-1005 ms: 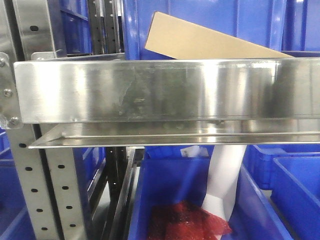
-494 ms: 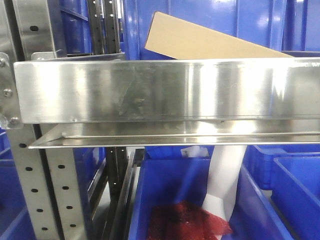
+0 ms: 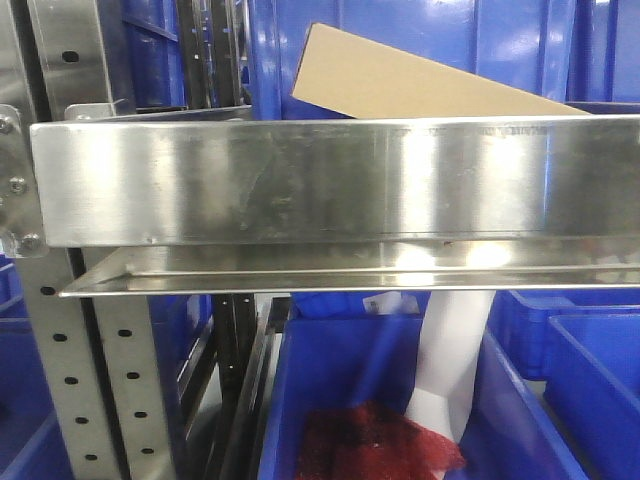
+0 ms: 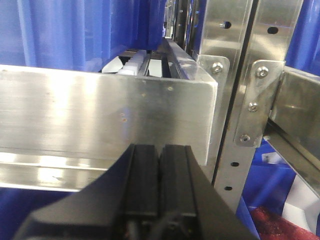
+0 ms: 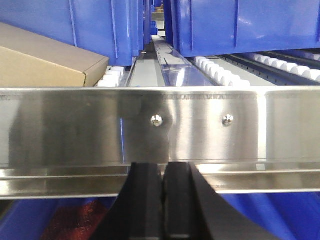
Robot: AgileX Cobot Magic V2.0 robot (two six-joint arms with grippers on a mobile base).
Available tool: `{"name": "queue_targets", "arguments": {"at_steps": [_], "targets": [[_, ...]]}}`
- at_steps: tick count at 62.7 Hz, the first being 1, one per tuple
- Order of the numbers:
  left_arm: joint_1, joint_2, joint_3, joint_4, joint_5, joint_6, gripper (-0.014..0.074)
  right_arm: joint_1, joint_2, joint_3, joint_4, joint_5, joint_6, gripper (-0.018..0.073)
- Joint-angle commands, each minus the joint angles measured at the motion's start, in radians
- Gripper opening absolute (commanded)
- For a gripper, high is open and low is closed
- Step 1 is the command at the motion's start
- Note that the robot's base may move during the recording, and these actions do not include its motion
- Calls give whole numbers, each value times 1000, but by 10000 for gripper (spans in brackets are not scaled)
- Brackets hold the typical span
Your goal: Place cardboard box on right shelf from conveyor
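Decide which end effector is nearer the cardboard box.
Right, probably. The right end effector faces the shelf lip where the cardboard box rests just beyond. The left end effector's camera shows no box, only shelf lip and upright.

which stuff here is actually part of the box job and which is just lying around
Part of the job:
- plain tan cardboard box, lying behind the shelf lip
- shiny stainless-steel shelf

Just lying about:
- blue plastic bins
- red mesh material in the lower bin
- white item standing in that bin
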Motion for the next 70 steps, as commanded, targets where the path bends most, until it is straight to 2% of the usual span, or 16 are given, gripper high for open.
{"name": "queue_targets", "arguments": {"at_steps": [1,70], "targets": [[2,-13,-3,-5,-88,-5,-119,-5,-12,-4,6,-88,-12,58],[2,-13,-3,-5,-88,-5,-119,-5,-12,-4,6,-88,-12,58]]}}
